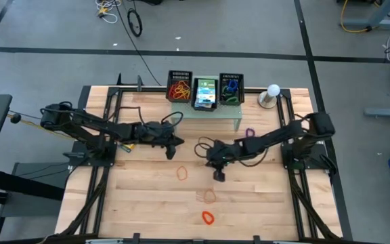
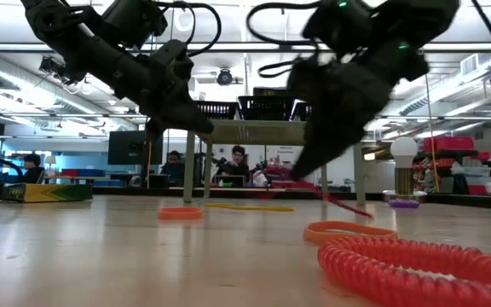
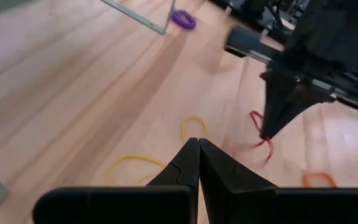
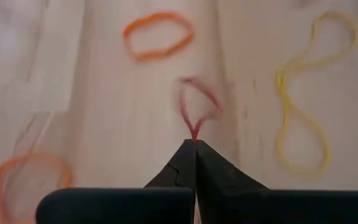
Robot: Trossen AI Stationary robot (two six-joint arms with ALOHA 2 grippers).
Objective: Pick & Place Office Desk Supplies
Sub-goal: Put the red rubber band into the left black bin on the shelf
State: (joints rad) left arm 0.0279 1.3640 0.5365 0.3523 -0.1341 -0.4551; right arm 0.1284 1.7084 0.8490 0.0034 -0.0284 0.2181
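Pinching a thin red rubber band point(image 4: 197, 106) between closed fingertips, the right gripper point(image 1: 219, 175) hangs near the middle of the wooden table point(image 1: 147, 210), its jaws pressed together on the band's end so that the loop trails from the tips toward the boards; the left wrist view shows the same red band point(image 3: 260, 134) dangling at the point of that gripper. The left gripper point(image 1: 175, 150) sits at about nine o'clock from the right one, above the table, its two fingers point(image 3: 185, 168) closed flat against each other with nothing between them. On the boards around the held band lie other loops: an orange band point(image 4: 158, 35) straight ahead of the right gripper, a second orange band point(image 4: 27, 180) close to it on one side, and a long yellow band point(image 4: 306, 93) twisted into a figure-eight on the other. In the high view an orange loop point(image 1: 182, 173) lies between the two grippers, and a thicker orange-red coiled loop point(image 1: 208, 217) rests at about six o'clock near the table's front edge. At twelve o'clock a pale green stand point(image 1: 208, 110) carries three dark bins point(image 1: 179, 87) holding sorted bands and a printed box point(image 1: 205, 91). A purple band point(image 1: 250, 132) lies just beside the stand's right end.
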